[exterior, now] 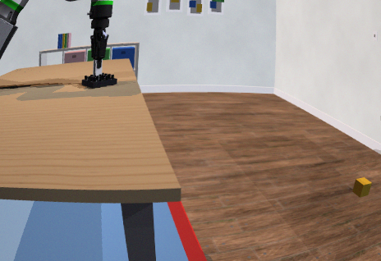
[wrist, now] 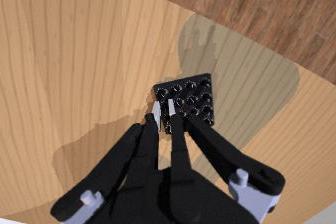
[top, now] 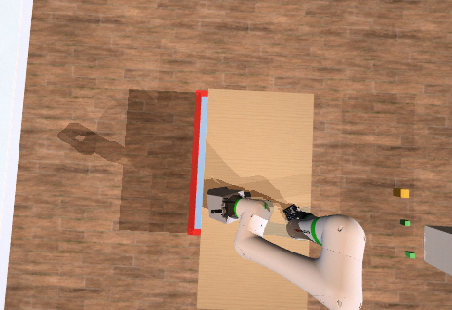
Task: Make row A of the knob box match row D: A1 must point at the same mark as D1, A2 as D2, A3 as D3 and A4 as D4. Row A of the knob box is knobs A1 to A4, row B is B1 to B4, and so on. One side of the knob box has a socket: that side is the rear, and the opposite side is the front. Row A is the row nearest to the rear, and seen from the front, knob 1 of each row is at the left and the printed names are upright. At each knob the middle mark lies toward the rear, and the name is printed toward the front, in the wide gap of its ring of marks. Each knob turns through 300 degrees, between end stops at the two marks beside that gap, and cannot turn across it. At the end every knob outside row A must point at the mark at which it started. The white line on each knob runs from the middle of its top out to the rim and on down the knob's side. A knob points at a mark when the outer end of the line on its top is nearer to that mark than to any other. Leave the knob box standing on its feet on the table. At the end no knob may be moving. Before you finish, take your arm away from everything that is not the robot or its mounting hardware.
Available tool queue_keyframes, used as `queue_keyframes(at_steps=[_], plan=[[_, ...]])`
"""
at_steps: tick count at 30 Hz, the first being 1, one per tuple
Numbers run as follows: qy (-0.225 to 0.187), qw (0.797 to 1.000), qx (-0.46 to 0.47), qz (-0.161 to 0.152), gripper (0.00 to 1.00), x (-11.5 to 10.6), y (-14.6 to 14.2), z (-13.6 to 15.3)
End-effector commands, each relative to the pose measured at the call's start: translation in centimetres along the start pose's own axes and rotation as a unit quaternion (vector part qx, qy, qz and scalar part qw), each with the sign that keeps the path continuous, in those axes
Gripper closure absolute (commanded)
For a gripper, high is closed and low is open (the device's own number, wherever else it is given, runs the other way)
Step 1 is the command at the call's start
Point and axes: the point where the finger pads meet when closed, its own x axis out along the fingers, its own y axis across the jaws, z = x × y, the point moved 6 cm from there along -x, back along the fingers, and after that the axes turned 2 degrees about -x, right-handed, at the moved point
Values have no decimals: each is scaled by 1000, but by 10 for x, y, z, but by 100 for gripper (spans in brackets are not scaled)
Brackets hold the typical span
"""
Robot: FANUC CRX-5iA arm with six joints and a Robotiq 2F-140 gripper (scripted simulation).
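While the claw (wrist: pixel 163 116) hangs over the knob box (wrist: pixel 187 100), I see its pale fingertips standing a narrow gap apart on either side of a knob at the box's near corner; I cannot make out whether they press it, and I read the claw as all but pressed together, pinching nothing. The black linkage bars fan back toward my wrist camera. The box is a flat, square, black slab studded with four rows of small round knobs, standing on the pale, straight-grained wooden table (exterior: pixel 84 135). Beyond the table's edge lies dark plank flooring (exterior: pixel 269 139).
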Motion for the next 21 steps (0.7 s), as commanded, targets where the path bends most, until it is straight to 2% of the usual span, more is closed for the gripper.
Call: queue_keyframes(at_steps=[1, 14, 21], plan=[[0, 1000, 0, 0, 88, -2, 0, 0], [0, 1000, 0, 0, 88, -34, 0, 0], [0, 1000, 0, 0, 88, -37, 0, 0]])
